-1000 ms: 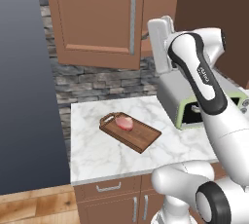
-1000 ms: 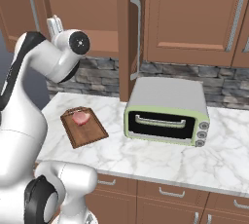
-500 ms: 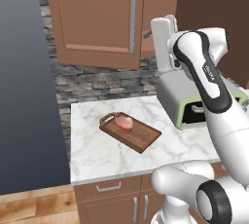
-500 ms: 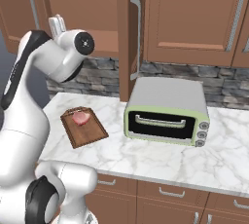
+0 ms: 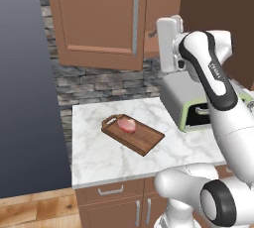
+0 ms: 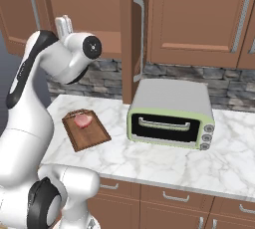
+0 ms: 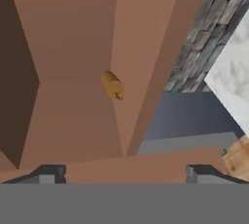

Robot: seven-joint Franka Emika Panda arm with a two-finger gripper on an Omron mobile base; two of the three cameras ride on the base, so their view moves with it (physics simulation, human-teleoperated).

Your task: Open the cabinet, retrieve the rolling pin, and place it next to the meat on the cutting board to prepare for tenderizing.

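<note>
gripper (image 7: 125, 172) open, raised in front of the open cabinet (image 5: 99, 19). rolling pin (image 7: 113, 84) lies on the shelf inside. meat (image 5: 126, 125) sits on the cutting board (image 5: 144, 139) on the desk (image 5: 99, 157).

White marble counter (image 5: 104, 157) veined in grey, set over reddish-brown base cabinets (image 6: 169, 204) with short silver drawer pulls. Behind it, a grey stacked-stone backsplash (image 5: 99, 85) running under the wall units. At 3 o'clock of the counter in the left base view, a pale green toaster oven (image 6: 172, 113) with silver top and dark glass door. At 9 o'clock, a flat blue-grey wall (image 5: 27, 83). At 7 o'clock, light wooden plank floor (image 5: 32, 211). Even, shadowless light throughout.
</note>
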